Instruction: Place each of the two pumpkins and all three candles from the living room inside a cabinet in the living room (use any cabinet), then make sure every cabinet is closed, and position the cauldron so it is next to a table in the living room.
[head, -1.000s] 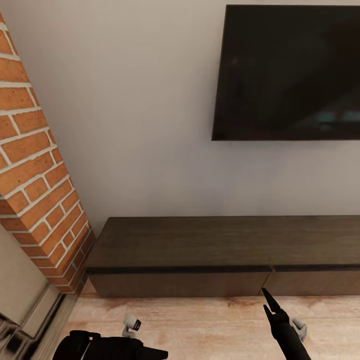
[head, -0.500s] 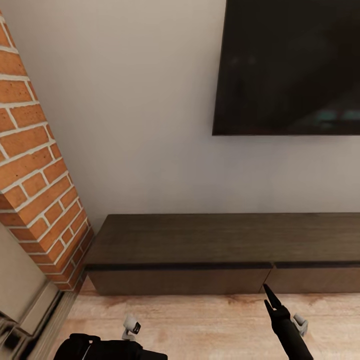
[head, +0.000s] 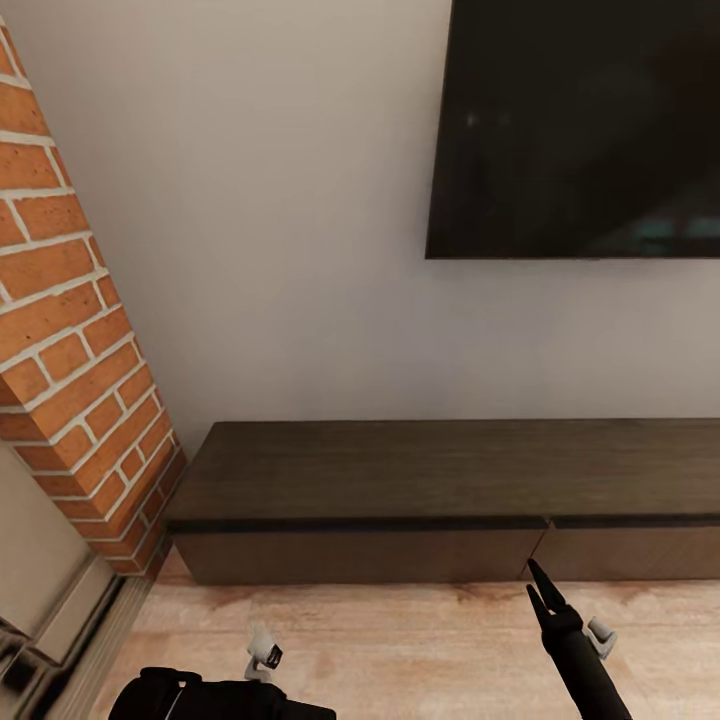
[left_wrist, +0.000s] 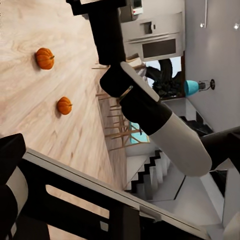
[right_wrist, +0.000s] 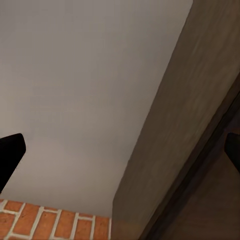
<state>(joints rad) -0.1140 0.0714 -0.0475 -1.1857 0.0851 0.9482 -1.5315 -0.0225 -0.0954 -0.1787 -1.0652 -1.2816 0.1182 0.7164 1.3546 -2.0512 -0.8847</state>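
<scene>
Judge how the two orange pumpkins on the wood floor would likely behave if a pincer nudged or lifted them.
The pumpkins look round and ribbed, so a nudge would probably roll them across the smooth wood floor. They appear small and solid, likely light and stiff. The curved sides could slip between closing fingers; each short stem looks too small to grasp.

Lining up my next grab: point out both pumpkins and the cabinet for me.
upper pumpkin (left_wrist: 44, 58), left wrist view, middle of its orange body.
lower pumpkin (left_wrist: 64, 105), left wrist view, middle of its orange body.
cabinet (head: 400, 470), head view, its dark wooden top.
</scene>
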